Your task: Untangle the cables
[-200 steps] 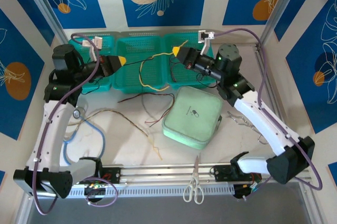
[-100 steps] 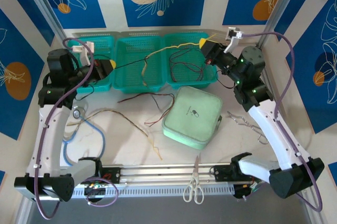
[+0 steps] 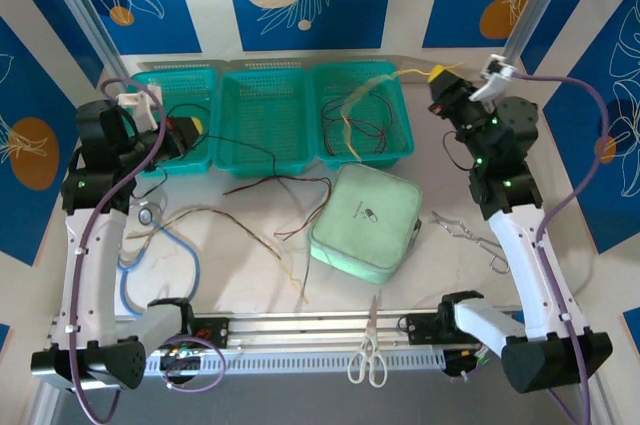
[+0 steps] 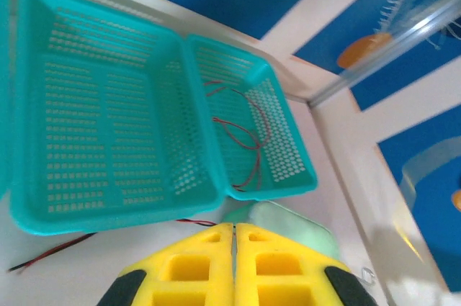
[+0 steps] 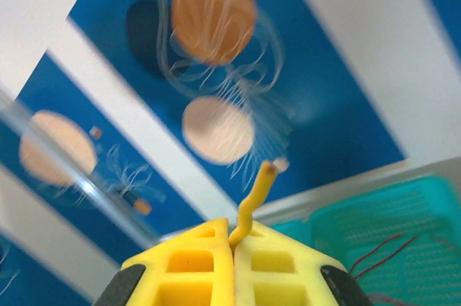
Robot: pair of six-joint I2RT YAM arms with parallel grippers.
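Observation:
My right gripper (image 3: 437,75) hangs past the right teal basket (image 3: 362,69), shut on a yellow cable (image 3: 385,87) that trails left, blurred, over that basket. In the right wrist view the cable's end (image 5: 261,180) pokes out between the closed jaws of the right gripper (image 5: 232,237). My left gripper (image 3: 192,127) is over the left basket (image 3: 172,79), shut on a thin black cable (image 3: 250,145) that runs down to the table. The left gripper (image 4: 235,228) shows its jaws pressed together. Dark red cables (image 3: 365,130) lie in the right basket. More thin cables (image 3: 285,185) sprawl on the table.
The middle teal basket (image 3: 265,71) stands between the other two. A pale green pouch (image 3: 365,220) lies at table centre. A light-blue stethoscope (image 3: 192,263) curls at the left. Metal forceps (image 3: 468,233) lie at the right, scissors (image 3: 368,357) on the front rail.
The right gripper has swung right and back, pulling the yellow cable out across the baskets. The left gripper has drawn left with the black cable.

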